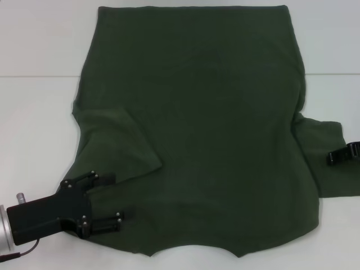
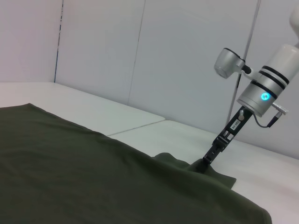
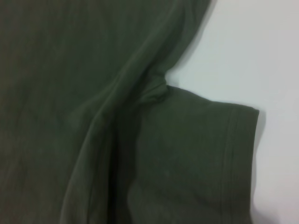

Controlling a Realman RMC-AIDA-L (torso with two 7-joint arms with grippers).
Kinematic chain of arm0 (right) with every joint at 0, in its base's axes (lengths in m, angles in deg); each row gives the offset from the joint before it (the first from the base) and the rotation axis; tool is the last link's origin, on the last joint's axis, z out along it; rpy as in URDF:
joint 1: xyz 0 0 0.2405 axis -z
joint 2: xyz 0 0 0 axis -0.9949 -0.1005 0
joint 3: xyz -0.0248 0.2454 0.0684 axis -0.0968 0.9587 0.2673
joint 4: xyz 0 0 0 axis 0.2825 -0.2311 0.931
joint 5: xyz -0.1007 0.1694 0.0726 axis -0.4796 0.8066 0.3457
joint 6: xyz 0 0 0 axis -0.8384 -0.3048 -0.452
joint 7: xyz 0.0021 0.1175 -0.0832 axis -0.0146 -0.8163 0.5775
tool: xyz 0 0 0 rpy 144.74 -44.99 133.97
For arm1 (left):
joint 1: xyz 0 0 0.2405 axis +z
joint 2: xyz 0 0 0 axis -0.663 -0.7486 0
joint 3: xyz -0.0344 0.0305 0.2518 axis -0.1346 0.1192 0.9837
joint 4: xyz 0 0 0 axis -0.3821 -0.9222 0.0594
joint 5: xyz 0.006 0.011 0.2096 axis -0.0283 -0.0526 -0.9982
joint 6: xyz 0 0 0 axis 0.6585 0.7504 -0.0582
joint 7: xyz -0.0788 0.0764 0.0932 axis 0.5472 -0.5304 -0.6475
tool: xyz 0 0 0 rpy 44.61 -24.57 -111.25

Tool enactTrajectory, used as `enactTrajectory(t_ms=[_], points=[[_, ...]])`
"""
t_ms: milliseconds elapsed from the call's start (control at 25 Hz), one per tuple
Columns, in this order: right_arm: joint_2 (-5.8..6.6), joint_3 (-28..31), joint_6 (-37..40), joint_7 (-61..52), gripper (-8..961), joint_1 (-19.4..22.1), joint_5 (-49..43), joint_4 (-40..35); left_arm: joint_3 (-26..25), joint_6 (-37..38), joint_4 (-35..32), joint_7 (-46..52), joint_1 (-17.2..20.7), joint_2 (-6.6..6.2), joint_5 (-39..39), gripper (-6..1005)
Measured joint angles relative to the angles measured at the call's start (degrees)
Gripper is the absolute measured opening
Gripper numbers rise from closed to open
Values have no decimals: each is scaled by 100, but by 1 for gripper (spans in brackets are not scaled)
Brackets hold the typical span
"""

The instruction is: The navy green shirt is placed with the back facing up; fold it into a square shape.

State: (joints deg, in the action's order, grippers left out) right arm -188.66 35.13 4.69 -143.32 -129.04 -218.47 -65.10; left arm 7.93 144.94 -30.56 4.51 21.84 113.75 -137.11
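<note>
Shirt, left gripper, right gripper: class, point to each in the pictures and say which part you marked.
Shirt [image 1: 214,129]: head view, middle of the plain back panel.
Left gripper [image 1: 108,199]: head view, between its open fingertips at the shirt's near left shoulder.
Right gripper [image 1: 344,153]: head view, black tip on the right sleeve.

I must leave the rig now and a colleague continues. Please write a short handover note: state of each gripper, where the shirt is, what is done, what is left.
Left gripper: open, at the near left shoulder of the navy green shirt, straddling the folded-in sleeve's edge, not clamped.
Right gripper: at the right sleeve near its cuff, at the head view's edge; whether its fingers are open cannot be told.
Shirt: spread back up on the white table, collar toward the robot.
Done: left sleeve lies folded over the body.
Left: fold the right sleeve in, then fold the body into a square.
</note>
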Motion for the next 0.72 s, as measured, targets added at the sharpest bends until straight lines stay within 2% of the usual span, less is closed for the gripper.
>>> enactTrajectory(t_ms=[400, 520, 720], points=[[-8, -78, -28, 20, 876, -2, -24, 5, 0, -9, 32, 0, -7, 0, 2, 921], [-9, -79, -33, 20, 660, -2, -26, 5, 0, -8, 36, 0, -15, -1, 9, 921], [-9, -78, -34, 16, 450, -2, -28, 5, 0, -2, 58, 9, -40, -8, 13, 921]])
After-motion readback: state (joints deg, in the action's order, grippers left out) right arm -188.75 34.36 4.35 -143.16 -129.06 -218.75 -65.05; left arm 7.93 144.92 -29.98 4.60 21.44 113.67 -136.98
